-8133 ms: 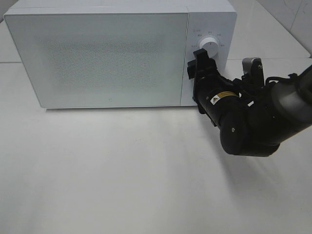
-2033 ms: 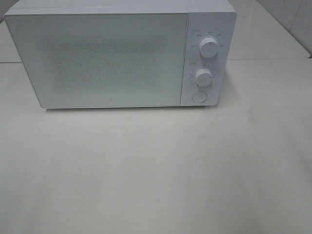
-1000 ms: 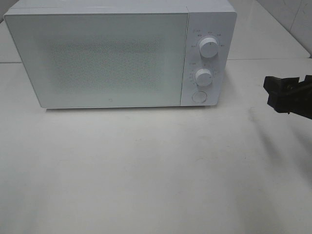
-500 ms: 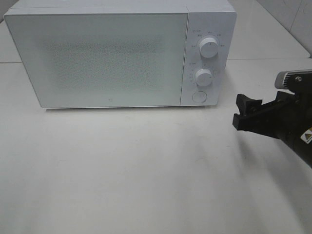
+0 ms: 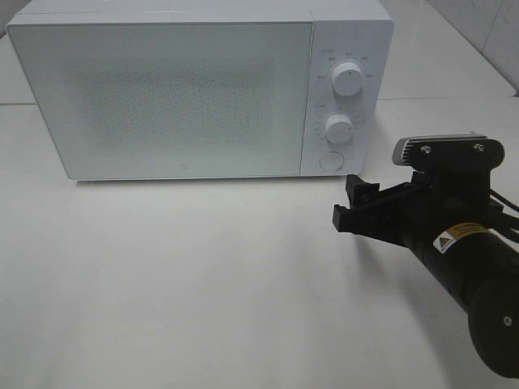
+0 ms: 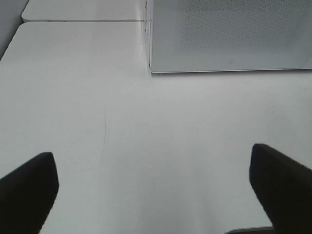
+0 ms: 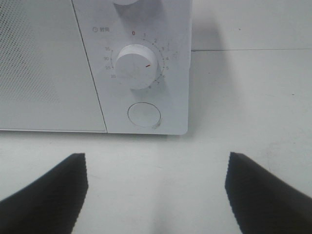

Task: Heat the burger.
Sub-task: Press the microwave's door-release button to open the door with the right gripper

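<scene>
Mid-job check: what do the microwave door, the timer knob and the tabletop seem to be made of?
Microwave door: likely glass or glossy plastic, white, with a fine dotted screen pattern.
Timer knob: probably moulded white plastic, satin, with a red pointer line.
Tabletop: smooth off-white surface with soft reflections, stone or laminate; I cannot tell which.

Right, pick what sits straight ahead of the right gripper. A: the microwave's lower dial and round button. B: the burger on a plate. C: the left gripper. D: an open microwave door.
A: in the right wrist view, the lower dial and round button of the microwave lie just beyond the open right gripper.
</scene>
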